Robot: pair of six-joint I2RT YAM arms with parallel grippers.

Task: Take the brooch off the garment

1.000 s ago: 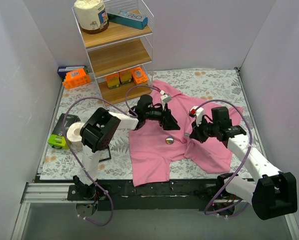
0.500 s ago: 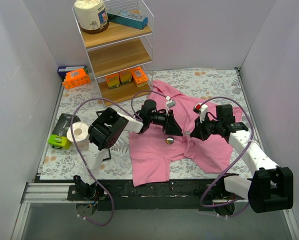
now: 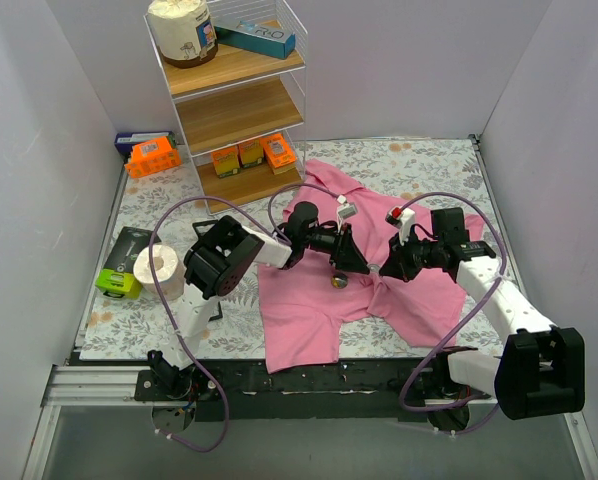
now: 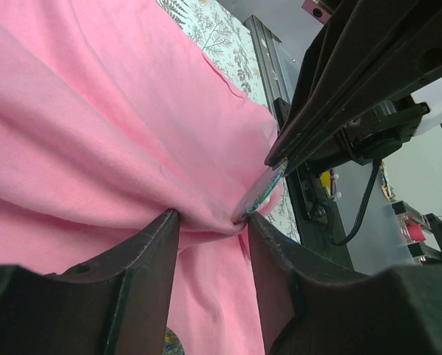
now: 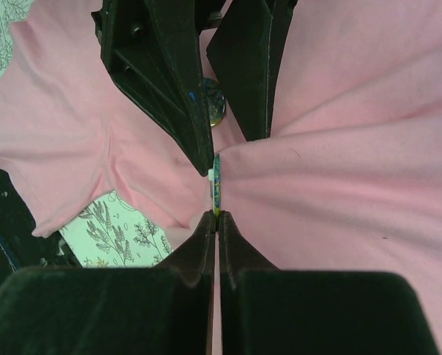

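The garment (image 3: 309, 300) is a pink polo shirt spread on the floral cloth. My right gripper (image 5: 216, 214) (image 3: 379, 270) is shut on the brooch (image 5: 216, 185) (image 4: 262, 194), a thin mirror-like disc seen edge-on. Shirt folds pucker toward this disc. My left gripper (image 4: 210, 216) (image 3: 357, 266) meets it from the other side. Its jaws stand partly open astride a fold of pink fabric, both tips touching the fold, and one of its fingers (image 5: 169, 89) ends at the disc's top. A second round silvery disc (image 3: 338, 281) (image 5: 214, 107) lies flat on the shirt under the left gripper.
A wooden shelf rack (image 3: 234, 100) holding small boxes stands at the back. An orange crate (image 3: 152, 156) sits at the back left. A paper roll (image 3: 157, 266) and a green-and-black box (image 3: 119, 272) lie left of the shirt. Walls close in on both sides.
My left gripper has slid right across the shirt to meet the right gripper, and its jaws have narrowed around the fabric fold. The right gripper has stayed shut, shifting slightly.
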